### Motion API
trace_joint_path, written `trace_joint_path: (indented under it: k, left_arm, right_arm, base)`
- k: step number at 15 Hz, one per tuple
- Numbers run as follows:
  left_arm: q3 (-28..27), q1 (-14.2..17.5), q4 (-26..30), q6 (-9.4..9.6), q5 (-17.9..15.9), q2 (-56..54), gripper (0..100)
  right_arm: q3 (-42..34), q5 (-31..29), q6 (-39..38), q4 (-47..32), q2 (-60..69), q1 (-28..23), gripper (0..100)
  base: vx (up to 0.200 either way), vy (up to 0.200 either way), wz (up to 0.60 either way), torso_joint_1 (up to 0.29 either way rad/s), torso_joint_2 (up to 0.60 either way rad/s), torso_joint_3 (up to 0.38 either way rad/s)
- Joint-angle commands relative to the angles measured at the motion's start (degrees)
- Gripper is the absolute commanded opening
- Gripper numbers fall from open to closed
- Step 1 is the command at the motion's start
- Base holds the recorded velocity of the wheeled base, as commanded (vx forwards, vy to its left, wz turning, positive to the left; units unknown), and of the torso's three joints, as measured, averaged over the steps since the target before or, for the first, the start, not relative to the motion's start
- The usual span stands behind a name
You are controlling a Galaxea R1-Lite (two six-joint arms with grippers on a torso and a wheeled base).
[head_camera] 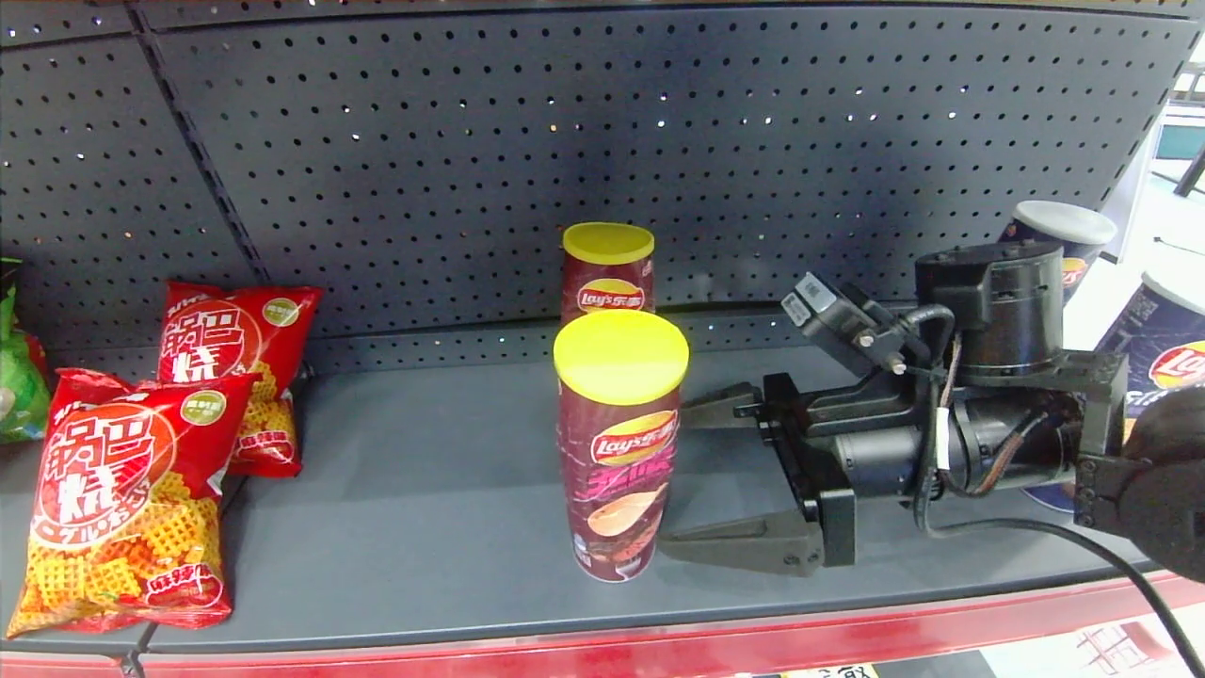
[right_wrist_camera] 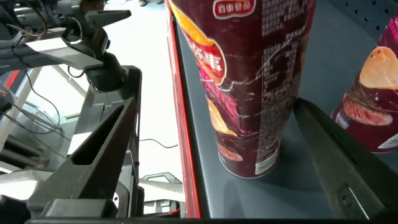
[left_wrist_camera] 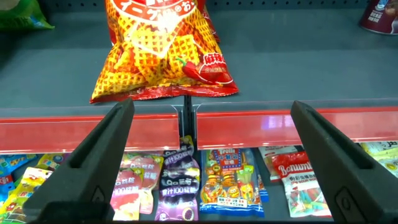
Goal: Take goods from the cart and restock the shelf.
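The grey shelf (head_camera: 452, 508) takes up most of the head view, with its red front rail (head_camera: 565, 650) below. Two red snack bags (head_camera: 127, 508) lie at its left end and blue-sided cans (head_camera: 1059, 231) stand at the right, behind the right arm. The right gripper (head_camera: 674, 478) lies level over the deck with its jaws spread wide, gripping nothing. The front chip can (head_camera: 617, 461) stands upright near the front edge, just at the mouth of those jaws. Whether a fingertip touches its side is hard to tell from here. A second matching can (head_camera: 608, 273) stands behind it against the back panel. The left gripper (left_wrist_camera: 211, 109) hangs low before the rail, also spread and empty, facing one snack bag (left_wrist_camera: 165, 50). This looks like the close of a placing step, since the can rests on its own base with the jaws apart. The next move likely calls for drawing the right gripper straight back toward the right, keeping both fingers off the can so the tall, narrow can does not tip toward the edge.
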State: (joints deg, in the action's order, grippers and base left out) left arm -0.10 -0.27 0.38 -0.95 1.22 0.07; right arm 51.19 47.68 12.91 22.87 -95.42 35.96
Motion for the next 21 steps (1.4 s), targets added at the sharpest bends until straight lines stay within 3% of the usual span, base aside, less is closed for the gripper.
trace_joint_path:
  k: [1,21]
  left_arm:
    - [-0.1,0.0,0.1,-0.02,0.0,0.0,100]
    - [0.0,0.0,0.1,-0.02,0.0,0.0,100]
  right_arm:
    - [-0.1,0.0,0.0,0.1,0.1,0.8,100]
    - [-5.2,0.0,0.0,0.0,2.5,0.7,100]
  base:
    - [0.0,0.0,0.0,0.0,0.0,0.0]
    - [0.0,0.0,0.0,0.0,0.0,0.0]
